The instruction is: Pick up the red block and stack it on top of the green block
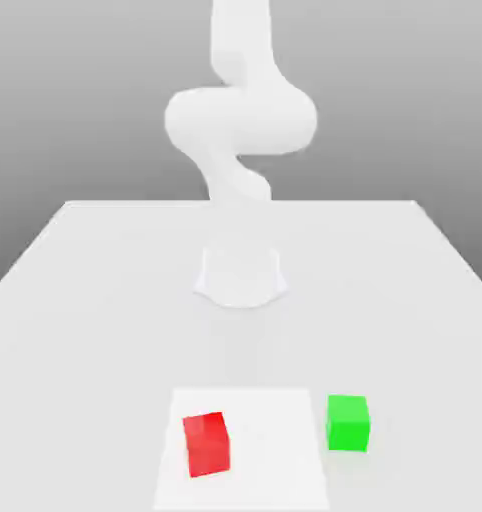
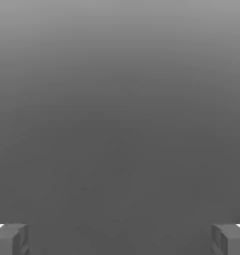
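Observation:
The red block (image 1: 207, 443) sits on the white table (image 1: 105, 300) near its front edge, slightly turned. To the exterior view's right of it, with a gap between them, stands the green block (image 1: 348, 421). The white arm (image 1: 240, 120) rises from its base (image 1: 241, 275) at the table's middle, well behind both blocks, and runs up out of the picture. In the hand view my gripper (image 2: 120, 239) is open: two grey fingertips (image 2: 10, 239) stand far apart with nothing between them, against a plain grey background.
A paler square patch (image 1: 275, 470) marks the table surface under the red block; the green block stands just off its edge on the exterior view's right. The table's front edge lies close to both blocks.

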`<control>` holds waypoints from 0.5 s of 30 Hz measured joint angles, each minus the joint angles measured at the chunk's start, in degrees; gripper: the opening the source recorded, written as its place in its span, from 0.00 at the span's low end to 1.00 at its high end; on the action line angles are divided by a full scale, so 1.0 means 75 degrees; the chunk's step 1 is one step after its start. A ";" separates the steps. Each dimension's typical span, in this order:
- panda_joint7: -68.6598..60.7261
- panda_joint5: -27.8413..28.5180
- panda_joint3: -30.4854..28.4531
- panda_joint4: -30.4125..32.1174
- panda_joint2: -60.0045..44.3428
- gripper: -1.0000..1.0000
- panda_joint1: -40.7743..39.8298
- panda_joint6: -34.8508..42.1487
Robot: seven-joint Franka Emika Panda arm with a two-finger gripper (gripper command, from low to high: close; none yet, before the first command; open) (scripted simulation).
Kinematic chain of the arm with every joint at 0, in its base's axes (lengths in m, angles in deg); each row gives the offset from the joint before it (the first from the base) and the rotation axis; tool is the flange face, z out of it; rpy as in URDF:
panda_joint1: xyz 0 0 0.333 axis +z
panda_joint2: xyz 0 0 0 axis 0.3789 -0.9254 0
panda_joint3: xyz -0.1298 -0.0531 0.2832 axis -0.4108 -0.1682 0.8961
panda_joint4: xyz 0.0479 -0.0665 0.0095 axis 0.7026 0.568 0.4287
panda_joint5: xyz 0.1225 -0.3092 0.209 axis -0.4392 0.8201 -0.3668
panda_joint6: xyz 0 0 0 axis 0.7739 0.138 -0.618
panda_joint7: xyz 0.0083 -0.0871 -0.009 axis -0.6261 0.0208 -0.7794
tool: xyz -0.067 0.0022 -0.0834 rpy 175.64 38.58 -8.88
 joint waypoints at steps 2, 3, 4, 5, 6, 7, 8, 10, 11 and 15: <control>-0.0261 -0.0043 -0.0151 0.0214 -0.0590 0.50 0.0094 -0.0284; -0.0388 -0.0067 -0.0220 0.0317 -0.0873 0.50 0.0135 -0.0420; -0.0514 -0.0091 -0.0289 0.0419 -0.1153 0.50 0.0176 -0.0555; -0.0640 -0.0115 -0.0355 0.0520 -0.1432 0.50 0.0215 -0.0689; -0.0767 -0.0142 -0.0416 0.0621 -0.1710 0.50 0.0248 -0.0823; -0.0895 -0.0169 -0.0477 0.0721 -0.1988 0.50 0.0282 -0.0956; -0.1007 -0.0180 -0.0552 0.0822 -0.2265 0.50 0.0331 -0.1091; -0.1268 -0.0239 -0.0662 0.1023 -0.2820 0.50 0.0388 -0.1357; -0.1397 -0.0269 -0.0710 0.1124 -0.3097 0.50 0.0410 -0.1490; -0.1903 -0.0372 -0.0850 0.1526 -0.4207 0.50 0.0447 -0.2022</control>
